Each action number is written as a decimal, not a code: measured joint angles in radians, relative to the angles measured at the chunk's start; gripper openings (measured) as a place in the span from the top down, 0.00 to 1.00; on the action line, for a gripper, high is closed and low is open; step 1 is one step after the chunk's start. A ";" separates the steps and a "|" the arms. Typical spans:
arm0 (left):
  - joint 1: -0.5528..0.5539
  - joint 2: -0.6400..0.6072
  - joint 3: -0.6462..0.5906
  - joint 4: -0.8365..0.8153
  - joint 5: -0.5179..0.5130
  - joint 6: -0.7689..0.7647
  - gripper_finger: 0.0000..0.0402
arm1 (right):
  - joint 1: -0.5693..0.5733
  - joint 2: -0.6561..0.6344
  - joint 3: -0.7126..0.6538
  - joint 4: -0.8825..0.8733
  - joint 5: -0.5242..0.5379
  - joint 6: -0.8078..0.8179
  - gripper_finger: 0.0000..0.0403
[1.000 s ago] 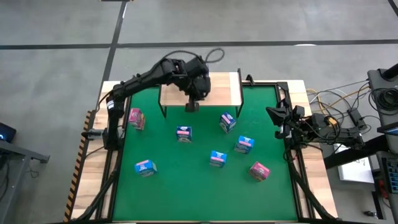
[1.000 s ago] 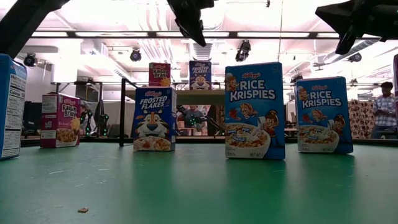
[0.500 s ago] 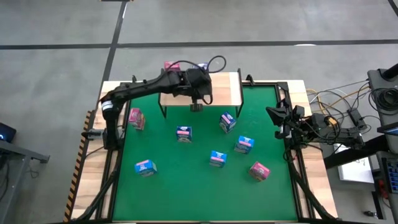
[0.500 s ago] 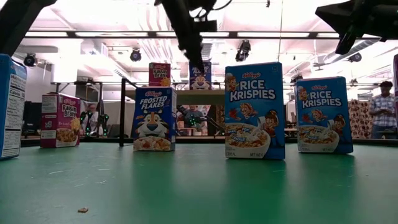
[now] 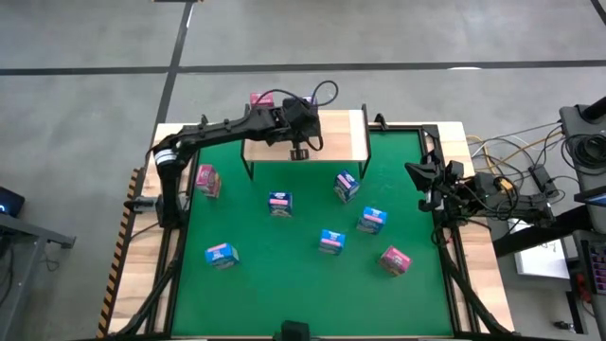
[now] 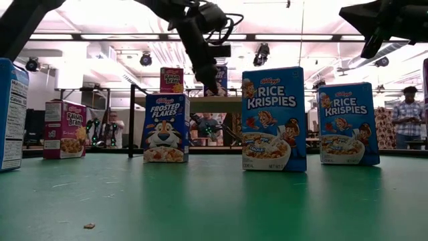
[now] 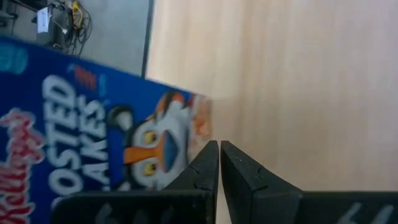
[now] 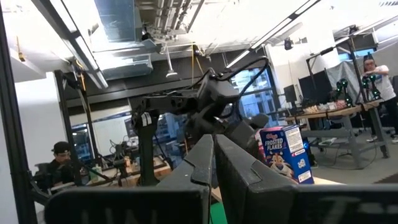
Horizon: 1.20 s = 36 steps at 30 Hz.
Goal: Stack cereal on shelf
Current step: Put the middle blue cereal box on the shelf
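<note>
The shelf (image 5: 343, 138) stands at the mat's far edge. Two cereal boxes stand upright on its back edge: a pink Raisin Bran (image 5: 258, 98) and a blue Frosted Flakes (image 5: 310, 100). My left gripper (image 5: 300, 153) is shut and slants down over the shelf top (image 7: 298, 81), its fingertips (image 7: 219, 155) beside the Frosted Flakes box (image 7: 93, 143). In the low view the gripper (image 6: 212, 86) stands in front of that box (image 6: 221, 72). Several more boxes stand on the green mat (image 5: 284, 284). My right gripper (image 8: 213, 146) is shut, parked at the table's right edge (image 5: 426, 176). My left gripper's shut fingertips (image 7: 208, 158) stand right at the lower front corner of the Frosted Flakes box (image 7: 189, 134), slanting down from the near side. I cannot tell whether they touch the box. The box stands upright on the shelf.
On the mat stand pink boxes at the left (image 5: 206, 180) and near right (image 5: 395, 259), and blue ones (image 5: 279, 202), (image 5: 347, 186), (image 5: 372, 220), (image 5: 331, 241), (image 5: 221, 253). Cables lie beyond the table's right edge (image 5: 511, 180). People show in the room behind (image 6: 408, 117).
My left gripper has sunk toward the shelf top and tipped its fingers downward, shifting a little toward the far edge. The arm has dropped lower, so the two boxes on the shelf now show in the high view. The boxes have stayed put.
</note>
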 joint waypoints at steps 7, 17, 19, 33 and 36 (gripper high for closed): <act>0.041 0.005 0.000 0.002 0.000 0.002 1.00 | 0.000 0.000 0.000 0.000 0.000 -0.004 0.98; 0.046 0.007 0.000 0.010 0.074 -0.003 1.00 | 0.000 0.000 0.000 0.000 0.000 -0.009 0.98; 0.045 0.007 0.000 0.024 0.086 -0.006 1.00 | 0.000 0.000 0.000 0.000 0.000 -0.009 0.98; 0.046 0.008 -0.001 0.093 0.087 -0.041 1.00 | 0.000 0.000 0.000 0.000 0.000 -0.011 0.98; 0.046 0.008 -0.001 0.113 0.087 -0.071 1.00 | 0.000 0.000 0.000 0.001 0.000 -0.011 0.98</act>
